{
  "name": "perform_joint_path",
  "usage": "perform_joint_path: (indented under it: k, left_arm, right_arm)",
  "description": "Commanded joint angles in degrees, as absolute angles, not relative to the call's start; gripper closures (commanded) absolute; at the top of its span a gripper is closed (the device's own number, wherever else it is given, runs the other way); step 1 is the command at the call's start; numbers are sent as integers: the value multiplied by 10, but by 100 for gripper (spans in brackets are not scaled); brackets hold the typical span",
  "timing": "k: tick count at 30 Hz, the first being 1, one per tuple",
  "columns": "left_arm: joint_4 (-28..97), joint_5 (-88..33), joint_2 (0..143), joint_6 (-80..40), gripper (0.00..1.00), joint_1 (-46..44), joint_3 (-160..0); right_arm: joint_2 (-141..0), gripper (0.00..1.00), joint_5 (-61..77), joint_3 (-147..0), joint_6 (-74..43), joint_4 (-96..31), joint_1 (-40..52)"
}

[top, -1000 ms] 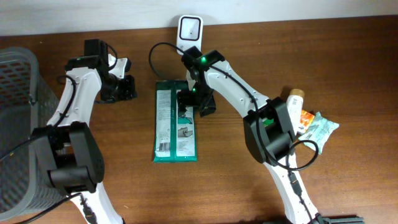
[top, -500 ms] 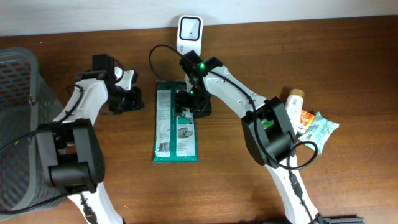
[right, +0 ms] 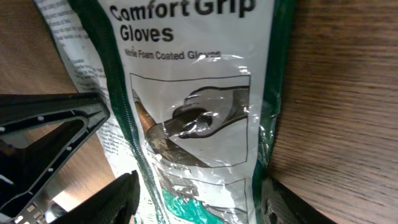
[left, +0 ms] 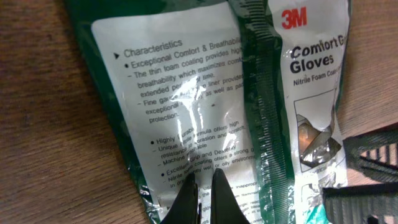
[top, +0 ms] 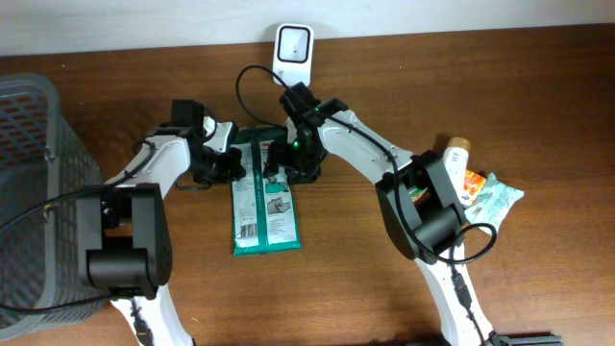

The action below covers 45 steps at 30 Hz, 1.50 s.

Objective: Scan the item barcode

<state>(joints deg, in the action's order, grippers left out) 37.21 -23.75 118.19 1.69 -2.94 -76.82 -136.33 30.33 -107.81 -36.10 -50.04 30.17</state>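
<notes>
Brown wood tabletop [top: 538, 86], plastic basket [top: 29, 144] at far left. Left gripper [top: 229, 163] clenched shut, tips over left label of green glove packet [top: 265, 213], flat at mid-table. Right gripper [top: 288, 165] just beside, fingers spread astride packet's right half. White scanner [top: 293, 45] behind packet; snack wrappers [top: 490, 197] far right.

My left arm [top: 157, 159] stretches inward from its base, forearm low and nearly level. My left gripper [top: 229, 163] points right, and its fingers [left: 186, 202] are pressed together at the tips. My right arm [top: 360, 144] bends in from the other side. My right gripper [top: 288, 161] points down and to the left, jaws standing well apart. The two grippers sit just beside each other, facing, with a narrow gap between them.
</notes>
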Motion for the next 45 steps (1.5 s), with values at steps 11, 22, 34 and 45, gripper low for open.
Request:
perform_joint_path:
  k: [11, 22, 34, 45]
  left_arm:
    - [366, -247, 1238, -30, 100, -23, -748]
    - [397, -244, 1228, -30, 100, 12, -769]
    - [464, -187, 1034, 9, 54, 55, -828]
    - [464, -186, 1035, 9, 1, 54, -826]
  right_arm:
    - [-1419, 57, 313, -972, -417, -390, 348]
    - [-1359, 96, 394, -972, -313, -398, 272]
    - [-1106, 96, 362, -972, -184, -491, 217]
    - [-1038, 96, 353, -972, -183, -507, 164]
